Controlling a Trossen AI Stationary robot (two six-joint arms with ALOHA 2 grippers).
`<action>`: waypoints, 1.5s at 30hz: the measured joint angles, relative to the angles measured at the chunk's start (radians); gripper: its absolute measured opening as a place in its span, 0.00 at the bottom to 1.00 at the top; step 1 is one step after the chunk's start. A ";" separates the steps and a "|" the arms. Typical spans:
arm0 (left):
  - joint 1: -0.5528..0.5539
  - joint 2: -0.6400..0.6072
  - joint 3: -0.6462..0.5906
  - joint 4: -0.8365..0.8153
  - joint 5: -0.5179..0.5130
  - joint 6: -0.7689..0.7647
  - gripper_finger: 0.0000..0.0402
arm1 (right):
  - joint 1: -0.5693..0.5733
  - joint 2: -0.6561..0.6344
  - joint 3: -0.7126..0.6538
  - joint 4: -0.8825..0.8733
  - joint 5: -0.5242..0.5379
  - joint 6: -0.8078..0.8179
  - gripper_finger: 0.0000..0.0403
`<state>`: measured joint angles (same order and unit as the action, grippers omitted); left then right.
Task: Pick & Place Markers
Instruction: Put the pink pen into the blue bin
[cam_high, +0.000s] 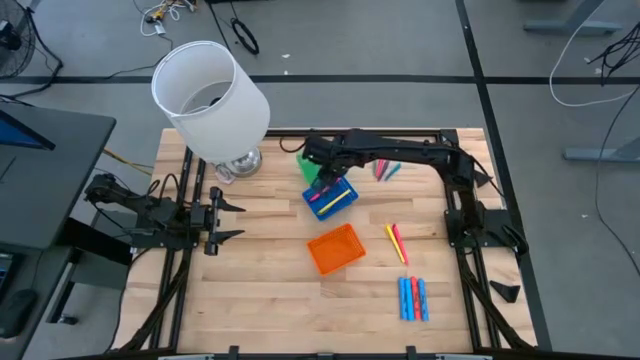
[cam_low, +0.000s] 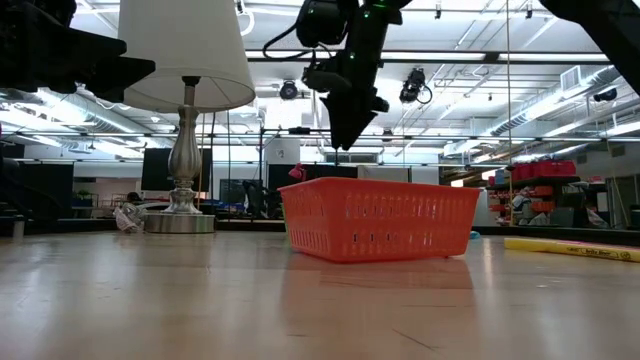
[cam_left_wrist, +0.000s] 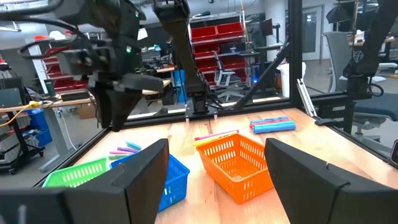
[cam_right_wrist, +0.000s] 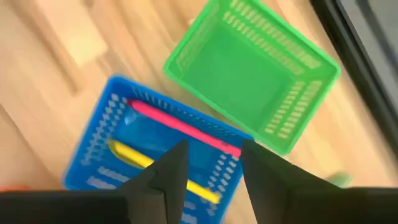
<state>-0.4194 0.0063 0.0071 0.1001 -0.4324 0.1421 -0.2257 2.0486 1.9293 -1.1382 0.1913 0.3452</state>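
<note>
I am hanging my right gripper (cam_right_wrist: 211, 168) over the blue tray (cam_high: 330, 196), and its fingers are standing apart with nothing between them. In this tray a pink marker (cam_right_wrist: 180, 126) and a yellow marker (cam_right_wrist: 163, 172) are lying side by side. The green tray (cam_right_wrist: 252, 71) is sitting just beside it and is showing only its bare floor. My left gripper (cam_high: 226, 221) is waiting at the left edge of the table (cam_high: 250, 290), fingers spread wide, holding nothing. The table is made of pale wood planks. An orange tray (cam_high: 335, 248) is standing near the middle. More markers (cam_high: 412, 297) are lying in a row near the front right, two others (cam_high: 397, 242) between them and the blue tray, some more (cam_high: 385, 169) at the back. A lamp (cam_high: 212, 95) is standing at the back left corner. Behind the table, red bins (cam_left_wrist: 217, 38) are filling shelves, and cables (cam_high: 590, 70) are lying on the grey floor.
</note>
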 joint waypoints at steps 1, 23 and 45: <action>0.000 0.000 0.000 0.000 0.000 0.000 0.68 | -0.003 -0.003 0.000 0.000 0.000 0.044 0.37; 0.000 0.000 0.000 0.000 0.000 0.000 0.68 | 0.000 -0.041 -0.095 -0.017 -0.059 0.488 0.37; 0.000 0.000 0.000 0.000 0.000 0.000 0.68 | 0.176 -0.487 -0.775 0.099 -0.066 0.778 0.37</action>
<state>-0.4191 0.0063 0.0074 0.1001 -0.4324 0.1421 -0.0496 1.5618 1.1546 -1.0394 0.1255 1.1229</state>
